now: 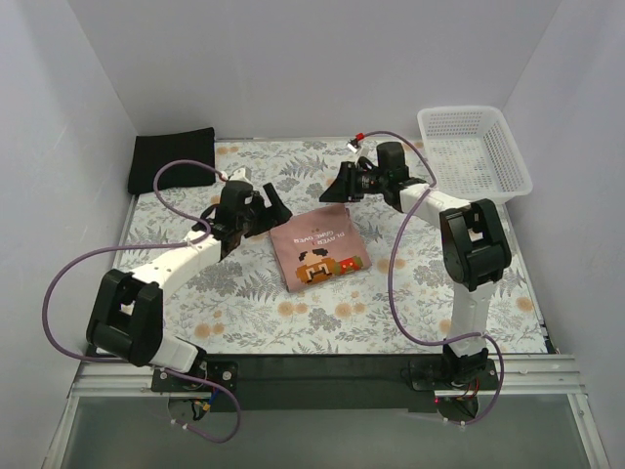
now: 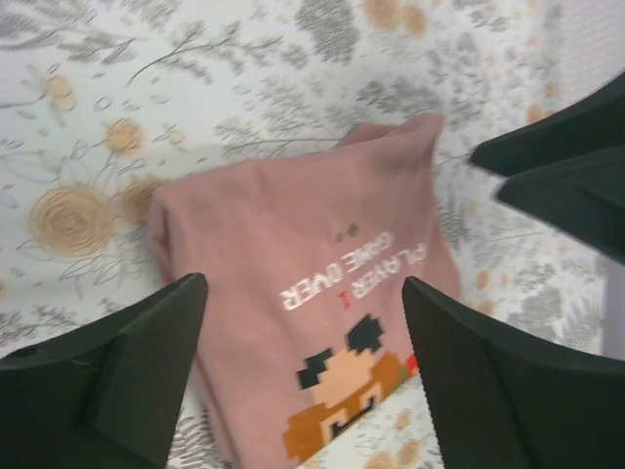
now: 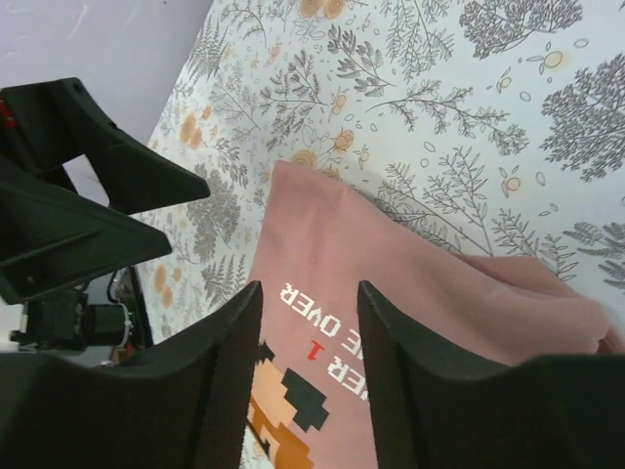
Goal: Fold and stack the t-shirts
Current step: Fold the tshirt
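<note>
The pink t-shirt (image 1: 318,250) lies folded into a small rectangle at the middle of the table, cartoon print and white lettering up. It fills part of the left wrist view (image 2: 312,293) and part of the right wrist view (image 3: 391,283). The black t-shirt (image 1: 172,159) lies folded at the far left corner. My left gripper (image 1: 273,207) is open and empty, just left of the pink shirt's far corner, above it (image 2: 303,293). My right gripper (image 1: 335,188) is open and empty, just beyond the shirt's far edge (image 3: 308,293).
A white lattice basket (image 1: 475,151) stands at the far right corner. The floral table cloth (image 1: 244,313) covers the table. Grey walls close in the left, back and right sides.
</note>
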